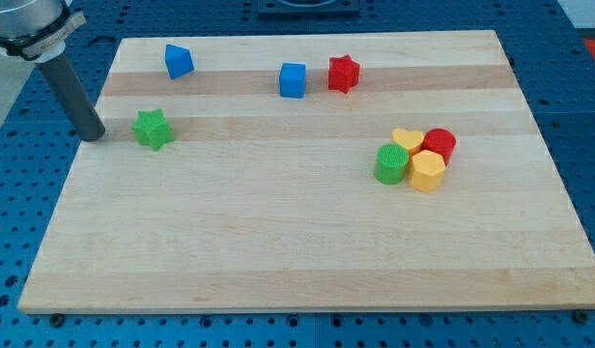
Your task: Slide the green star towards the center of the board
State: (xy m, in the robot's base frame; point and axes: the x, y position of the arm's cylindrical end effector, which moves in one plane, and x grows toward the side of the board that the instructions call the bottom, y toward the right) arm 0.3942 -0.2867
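Note:
The green star (154, 129) lies on the wooden board (278, 242) near its left edge, in the upper left part of the view. My tip (93, 135) stands at the board's left edge, a short way to the left of the green star, with a small gap between them. The dark rod rises from the tip towards the view's top left corner.
A blue block (179, 61) lies above the star near the top edge. A blue cube (293, 79) and a red star (343, 73) sit at top centre. At the right cluster a green cylinder (391, 163), a yellow heart (408, 141), a red cylinder (439, 144) and a yellow hexagon (427, 171).

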